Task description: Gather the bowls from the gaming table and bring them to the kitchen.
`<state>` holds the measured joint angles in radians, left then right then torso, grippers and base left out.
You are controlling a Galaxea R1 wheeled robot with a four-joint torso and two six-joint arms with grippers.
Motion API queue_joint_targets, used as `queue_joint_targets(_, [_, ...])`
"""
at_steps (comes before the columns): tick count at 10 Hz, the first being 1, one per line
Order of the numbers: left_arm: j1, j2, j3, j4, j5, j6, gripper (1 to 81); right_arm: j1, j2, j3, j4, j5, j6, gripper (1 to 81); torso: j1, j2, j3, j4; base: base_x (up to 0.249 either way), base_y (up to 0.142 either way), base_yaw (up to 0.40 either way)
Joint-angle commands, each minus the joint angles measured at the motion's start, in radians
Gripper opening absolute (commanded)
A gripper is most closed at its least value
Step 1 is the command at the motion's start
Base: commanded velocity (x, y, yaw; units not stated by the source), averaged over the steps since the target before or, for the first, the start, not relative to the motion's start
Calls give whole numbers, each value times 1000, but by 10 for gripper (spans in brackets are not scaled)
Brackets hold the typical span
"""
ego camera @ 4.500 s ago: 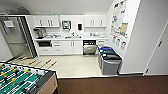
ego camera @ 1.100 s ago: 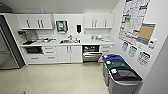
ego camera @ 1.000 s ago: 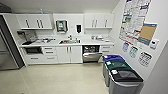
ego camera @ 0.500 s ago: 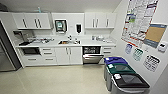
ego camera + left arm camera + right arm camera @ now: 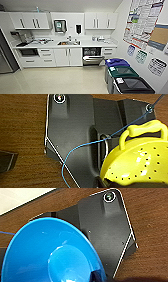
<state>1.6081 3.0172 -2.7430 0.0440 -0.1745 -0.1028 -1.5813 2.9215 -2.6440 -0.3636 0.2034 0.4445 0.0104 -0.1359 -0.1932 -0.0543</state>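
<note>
White kitchen cabinets (image 5: 62,56) lie ahead. Whether either arm's jaws are closed, I cannot tell; the yellow bowl (image 5: 136,164) and blue bowl (image 5: 50,253) sit close, probably light, stiff, slippery; rims suit gripping.

Three lidded bins, blue (image 5: 117,62), green (image 5: 122,71) and black (image 5: 133,85), line the wall at four o'clock, beneath posters (image 5: 143,21) and a corkboard (image 5: 158,36) at two o'clock, on a pale floor (image 5: 55,80).
</note>
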Motion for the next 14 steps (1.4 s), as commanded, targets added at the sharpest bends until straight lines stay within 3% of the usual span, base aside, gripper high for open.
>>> queue_joint_targets(1, [-26, -3, 0, -3, 53, 2, 10, 31, -9, -10, -12, -45, -4, 10, 0, 0, 0, 0, 167, 0, 0])
queue_joint_targets(14, [-26, -3, 0, -4, 53, 0, 10, 31, -9, -14, -12, -44, -4, 10, 0, 0, 0, 0, 196, 0, 0])
